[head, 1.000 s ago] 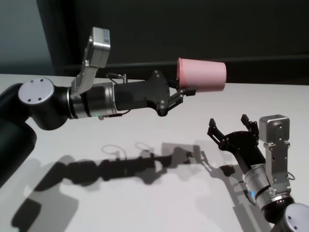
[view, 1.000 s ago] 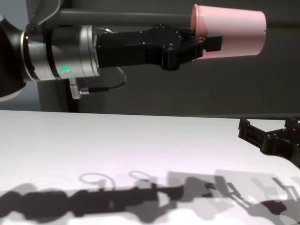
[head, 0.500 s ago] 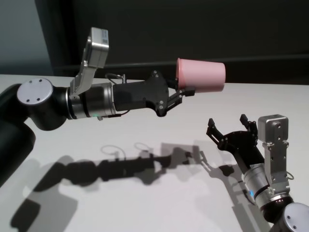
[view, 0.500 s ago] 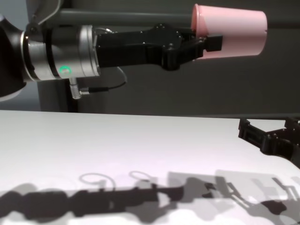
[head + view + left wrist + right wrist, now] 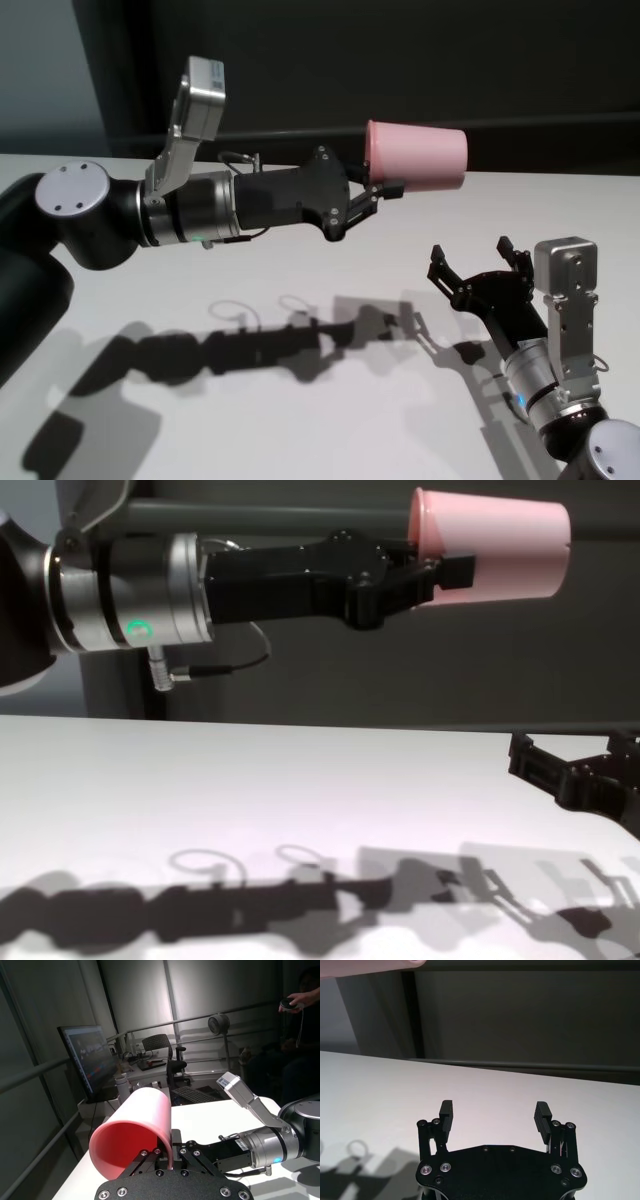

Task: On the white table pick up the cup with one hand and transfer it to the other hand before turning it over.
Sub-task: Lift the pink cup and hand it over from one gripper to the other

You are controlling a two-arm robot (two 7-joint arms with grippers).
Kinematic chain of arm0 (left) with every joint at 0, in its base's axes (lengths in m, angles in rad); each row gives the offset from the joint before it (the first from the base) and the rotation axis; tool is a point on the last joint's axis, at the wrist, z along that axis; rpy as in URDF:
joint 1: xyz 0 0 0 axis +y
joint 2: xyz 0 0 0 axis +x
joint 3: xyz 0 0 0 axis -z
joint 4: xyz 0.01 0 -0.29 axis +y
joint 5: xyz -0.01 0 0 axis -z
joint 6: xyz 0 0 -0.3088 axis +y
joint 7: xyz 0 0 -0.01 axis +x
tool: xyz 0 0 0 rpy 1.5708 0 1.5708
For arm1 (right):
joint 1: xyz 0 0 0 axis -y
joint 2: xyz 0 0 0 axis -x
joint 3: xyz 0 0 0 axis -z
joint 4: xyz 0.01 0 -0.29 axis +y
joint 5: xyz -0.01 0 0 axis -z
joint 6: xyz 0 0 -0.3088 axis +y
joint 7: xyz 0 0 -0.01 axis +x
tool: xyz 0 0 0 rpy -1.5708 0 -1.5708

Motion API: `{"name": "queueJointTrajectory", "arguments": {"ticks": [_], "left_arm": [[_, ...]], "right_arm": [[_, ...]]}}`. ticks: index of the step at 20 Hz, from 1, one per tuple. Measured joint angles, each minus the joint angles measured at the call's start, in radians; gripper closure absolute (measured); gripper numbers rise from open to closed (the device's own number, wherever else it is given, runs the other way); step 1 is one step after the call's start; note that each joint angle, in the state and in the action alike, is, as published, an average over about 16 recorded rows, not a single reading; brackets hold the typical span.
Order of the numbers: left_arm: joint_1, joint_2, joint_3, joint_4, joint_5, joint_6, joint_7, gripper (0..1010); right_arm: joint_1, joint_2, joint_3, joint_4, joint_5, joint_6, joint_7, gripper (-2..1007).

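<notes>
The pink cup (image 5: 420, 155) hangs on its side well above the white table (image 5: 300, 400), its rim toward my left arm. My left gripper (image 5: 383, 190) is shut on the cup's rim wall, one finger inside and one outside; the chest view shows the same grip on the cup (image 5: 500, 550) by the left gripper (image 5: 440, 575), and the left wrist view looks into the cup's open mouth (image 5: 132, 1142). My right gripper (image 5: 475, 262) stands open lower down at the right, pointing roughly level, with nothing between its fingers (image 5: 446, 1110), below and to the right of the cup.
The arms cast dark shadows (image 5: 250, 345) on the table's middle. A dark wall (image 5: 400, 60) runs behind the table's far edge. In the left wrist view a monitor (image 5: 90, 1062), a chair and a person lie beyond the table.
</notes>
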Motion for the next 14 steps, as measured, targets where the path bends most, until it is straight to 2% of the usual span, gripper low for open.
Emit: {"name": "queueJointTrajectory", "arguments": {"ticks": [7,10,14], "left_arm": [[0.0,0.0,0.0,0.0,0.0,0.0,-0.001,961],[0.0,0.0,0.0,0.0,-0.001,0.001,-0.001,961],[0.0,0.0,0.0,0.0,-0.001,0.001,-0.001,961]], "right_arm": [[-0.002,-0.007,0.009,0.0,0.012,0.002,0.005,5],[-0.006,-0.014,0.02,0.0,0.027,0.006,0.012,5],[-0.013,-0.029,0.046,-0.001,0.06,0.013,0.026,5]]}}
